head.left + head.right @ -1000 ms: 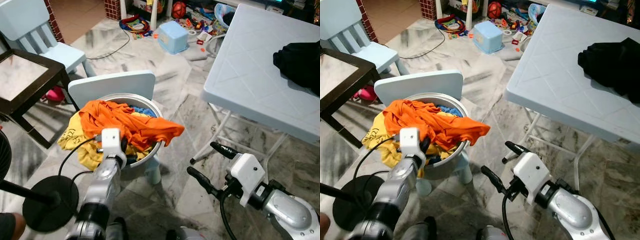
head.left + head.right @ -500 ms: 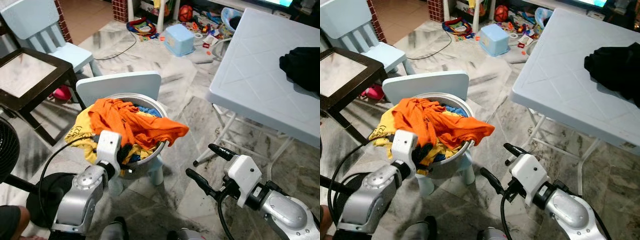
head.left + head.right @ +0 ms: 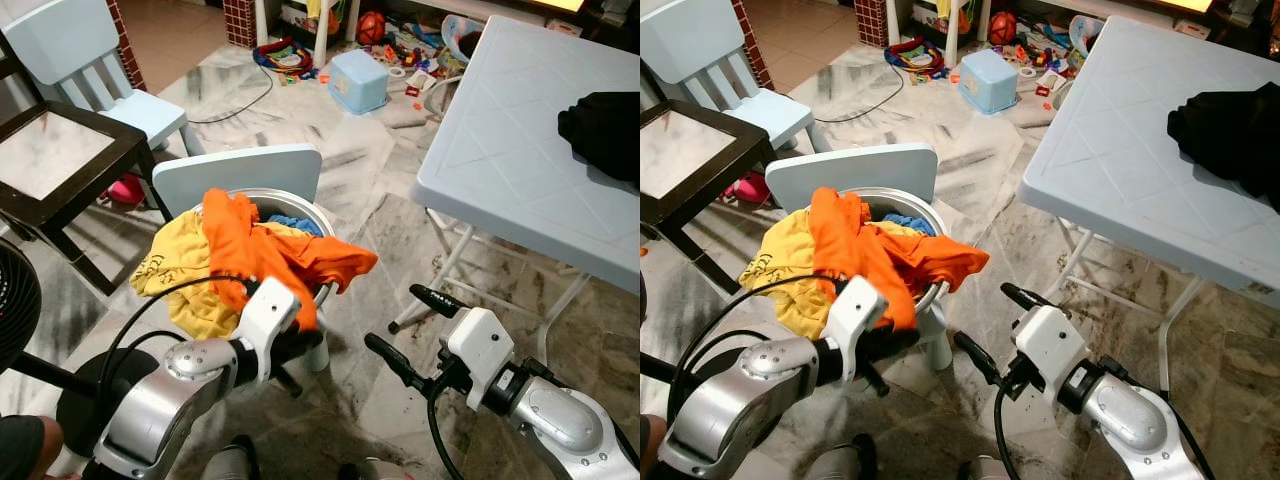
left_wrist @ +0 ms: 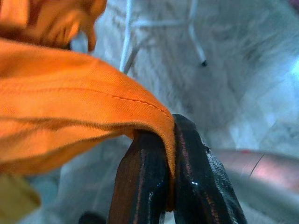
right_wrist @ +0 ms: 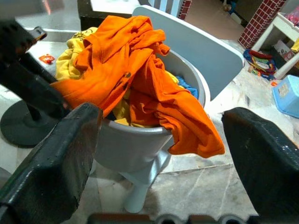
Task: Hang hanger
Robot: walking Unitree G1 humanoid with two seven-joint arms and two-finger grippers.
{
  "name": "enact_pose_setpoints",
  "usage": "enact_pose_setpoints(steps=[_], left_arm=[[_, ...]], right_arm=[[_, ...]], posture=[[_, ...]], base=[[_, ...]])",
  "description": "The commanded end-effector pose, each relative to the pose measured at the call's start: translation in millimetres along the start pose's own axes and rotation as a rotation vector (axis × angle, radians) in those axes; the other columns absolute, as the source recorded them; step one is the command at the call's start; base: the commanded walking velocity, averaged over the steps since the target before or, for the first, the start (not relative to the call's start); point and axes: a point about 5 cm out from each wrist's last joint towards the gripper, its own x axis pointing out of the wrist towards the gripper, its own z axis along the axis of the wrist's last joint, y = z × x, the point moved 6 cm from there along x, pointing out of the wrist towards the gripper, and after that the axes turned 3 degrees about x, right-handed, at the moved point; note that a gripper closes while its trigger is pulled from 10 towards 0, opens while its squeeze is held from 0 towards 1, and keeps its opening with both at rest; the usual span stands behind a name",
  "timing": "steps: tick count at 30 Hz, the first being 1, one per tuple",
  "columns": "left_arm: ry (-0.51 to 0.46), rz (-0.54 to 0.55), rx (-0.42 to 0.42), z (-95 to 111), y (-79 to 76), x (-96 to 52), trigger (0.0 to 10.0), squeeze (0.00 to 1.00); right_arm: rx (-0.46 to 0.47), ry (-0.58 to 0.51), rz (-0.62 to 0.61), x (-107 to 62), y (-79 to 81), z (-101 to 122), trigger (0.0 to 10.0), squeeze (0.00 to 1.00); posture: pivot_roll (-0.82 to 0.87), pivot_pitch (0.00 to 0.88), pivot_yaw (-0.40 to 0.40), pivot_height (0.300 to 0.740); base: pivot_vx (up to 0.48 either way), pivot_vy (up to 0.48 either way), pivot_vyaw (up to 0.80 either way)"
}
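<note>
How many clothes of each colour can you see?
Orange: 1, the shirt pinched in the left gripper
Yellow: 1, cloth in the basin
Blue: 1, cloth in the basin
Black: 1, garment on the table
Total: 4

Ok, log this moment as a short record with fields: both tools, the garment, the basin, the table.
left tool: shut on the orange shirt's edge, beside the basin's front
right tool: open, holding nothing, low over the floor, right of the basin
orange shirt: partly pulled up, the rest draped over the basin rim
basin: grey, full of clothes, on a pale blue chair
yellow garment: hanging over the basin's left side
table: pale blue, with a black garment on it
hanger: none recognisable
</note>
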Motion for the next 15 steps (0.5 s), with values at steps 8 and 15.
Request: enact_pose_setpoints(steps=[8,15], left_arm=[[-0.026,0.326,-0.093,-15,64.9,-4.4,0.0,0.0],[-0.001,0.389,-0.03,-13,93.5,-8.4,2.5,0.0]], right_arm=[[-0.001,0.01,0.018,2.0,3.9,-5,10.0,0.0],[0.003,0.01,0.022,3.1,5.3,-6,10.0,0.0]], posture=[[-0.15,0.175,-0.073,0.74],[-0.14,0.177,-0.077,0.74]], base=[[0.0,0.0,0.0],[0.0,0.0,0.0]])
